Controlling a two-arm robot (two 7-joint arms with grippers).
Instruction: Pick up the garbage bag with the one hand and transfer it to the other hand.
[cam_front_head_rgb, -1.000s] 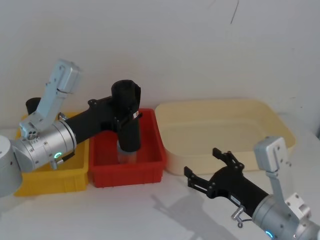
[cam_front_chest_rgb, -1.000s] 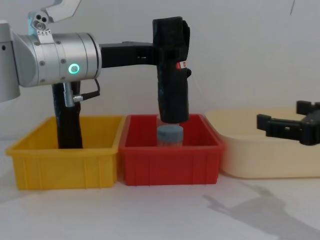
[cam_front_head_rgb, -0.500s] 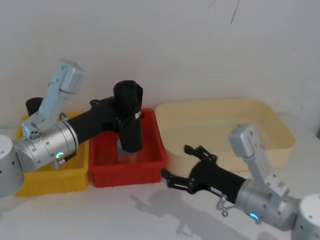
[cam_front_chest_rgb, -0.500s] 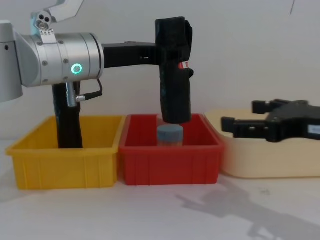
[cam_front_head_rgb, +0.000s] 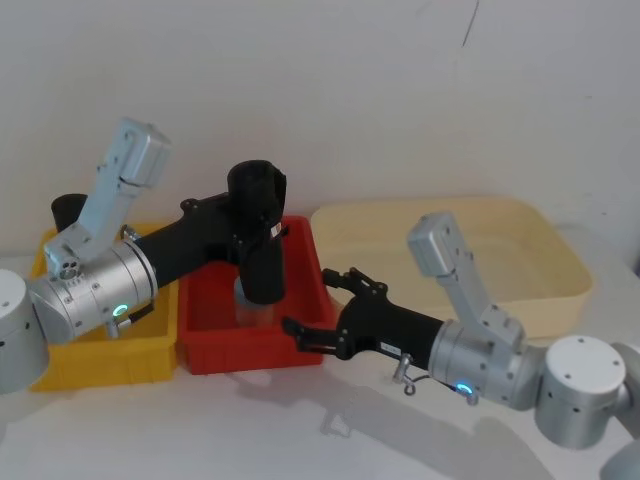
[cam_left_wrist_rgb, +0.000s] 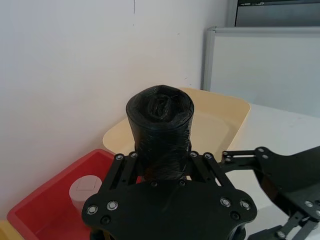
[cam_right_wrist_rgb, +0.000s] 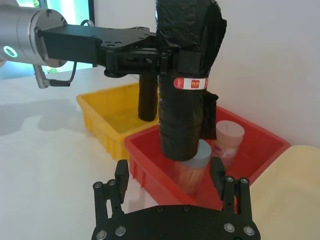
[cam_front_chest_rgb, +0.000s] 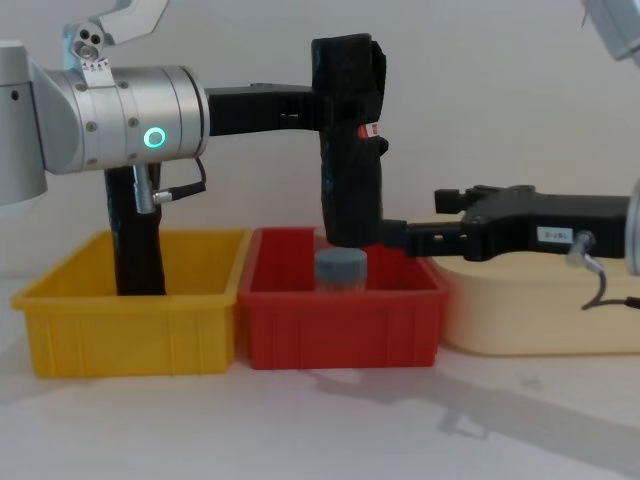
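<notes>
The garbage bag (cam_front_chest_rgb: 348, 150), a black crinkly roll with a red-and-white label band (cam_right_wrist_rgb: 189, 83), hangs upright over the red bin (cam_front_chest_rgb: 340, 325). My left gripper (cam_front_chest_rgb: 335, 108), the one with the green ring, is shut on the bag's upper half; the left wrist view shows the bag (cam_left_wrist_rgb: 160, 125) between the fingers. The bag's lower end hovers just above a grey-blue capped jar (cam_front_chest_rgb: 340, 268). My right gripper (cam_front_head_rgb: 312, 300), with the blue ring, is open and level with the bag's lower part, close on its right side, not touching. In the right wrist view the bag (cam_right_wrist_rgb: 185, 115) stands ahead of the spread right gripper (cam_right_wrist_rgb: 170, 170).
A yellow bin (cam_front_head_rgb: 100, 360) at the left holds a plain black roll (cam_front_chest_rgb: 135, 240) standing upright. A pink-lidded cup (cam_right_wrist_rgb: 227, 135) sits in the red bin behind the jar. A wide cream tub (cam_front_head_rgb: 500, 240) lies to the right of the red bin.
My right arm has swung left from in front of the cream tub to just beside the bag, gripper still open. The left arm and bag have barely moved.
</notes>
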